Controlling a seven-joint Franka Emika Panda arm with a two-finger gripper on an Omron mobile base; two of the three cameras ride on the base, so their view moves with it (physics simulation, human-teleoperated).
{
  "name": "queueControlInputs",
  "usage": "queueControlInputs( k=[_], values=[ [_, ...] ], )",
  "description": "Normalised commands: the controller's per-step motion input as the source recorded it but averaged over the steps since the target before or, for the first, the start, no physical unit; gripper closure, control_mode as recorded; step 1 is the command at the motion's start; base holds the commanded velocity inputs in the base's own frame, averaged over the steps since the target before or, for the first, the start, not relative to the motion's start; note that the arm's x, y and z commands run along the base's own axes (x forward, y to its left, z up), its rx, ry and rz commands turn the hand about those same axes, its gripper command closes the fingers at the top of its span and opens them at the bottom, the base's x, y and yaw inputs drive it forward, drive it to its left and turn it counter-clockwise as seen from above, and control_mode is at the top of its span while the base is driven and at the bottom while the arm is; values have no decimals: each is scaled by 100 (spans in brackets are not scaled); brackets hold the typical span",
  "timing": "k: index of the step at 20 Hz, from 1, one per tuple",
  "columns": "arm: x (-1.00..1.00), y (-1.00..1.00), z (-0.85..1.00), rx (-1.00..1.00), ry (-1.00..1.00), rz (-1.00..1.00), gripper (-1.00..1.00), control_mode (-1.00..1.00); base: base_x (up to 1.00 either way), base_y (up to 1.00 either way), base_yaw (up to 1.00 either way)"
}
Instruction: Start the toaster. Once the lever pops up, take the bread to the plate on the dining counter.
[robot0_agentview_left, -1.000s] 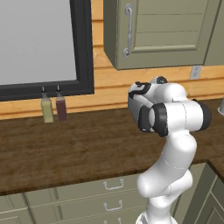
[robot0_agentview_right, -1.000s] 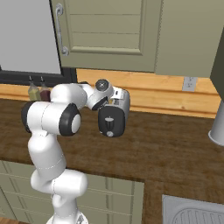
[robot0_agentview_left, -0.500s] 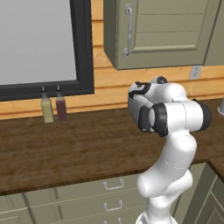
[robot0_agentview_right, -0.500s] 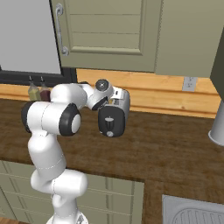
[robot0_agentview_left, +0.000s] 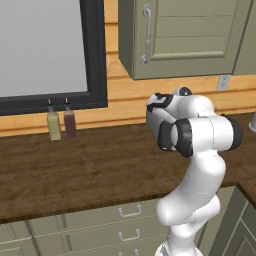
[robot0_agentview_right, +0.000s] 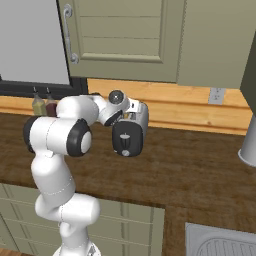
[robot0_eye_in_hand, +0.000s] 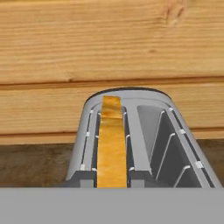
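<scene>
We see the dark wooden counter (robot0_agentview_right: 200, 165) across the middle of both base frames, with the arm (robot0_agentview_left: 200, 150) rising in the lower right of the left one. In the centre of the right base frame the grey toaster (robot0_agentview_right: 131, 131) stands on this counter, and the hand is just above its top. The gripper's tips are hidden there, but its jaws are apart, one on each side of the bread; we cannot tell if they touch anything. In the hand frame the bread (robot0_eye_in_hand: 112, 144) stands upright in the left slot of the toaster, lower centre of the frame, and the right slot is open beside it. Two small bottles (robot0_agentview_left: 61, 124) stand at the middle left, under the window. Compared with the earlier frames, only the arm has moved, slightly.
</scene>
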Motion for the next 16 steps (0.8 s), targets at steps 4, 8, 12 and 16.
queueControlInputs(
  k=[4, 8, 12, 16],
  values=[
    [-23, 0, 26, 1, -21, 0, 100, -100, 0, 0, 0],
    [-29, 0, 18, 0, -19, 0, 100, -100, 0, 0, 0],
    [-19, -14, 29, 6, -12, 0, 100, -100, 0, 0, 0],
    [-26, -18, 22, 5, -7, 0, 100, -100, 0, 0, 0]
  ],
)
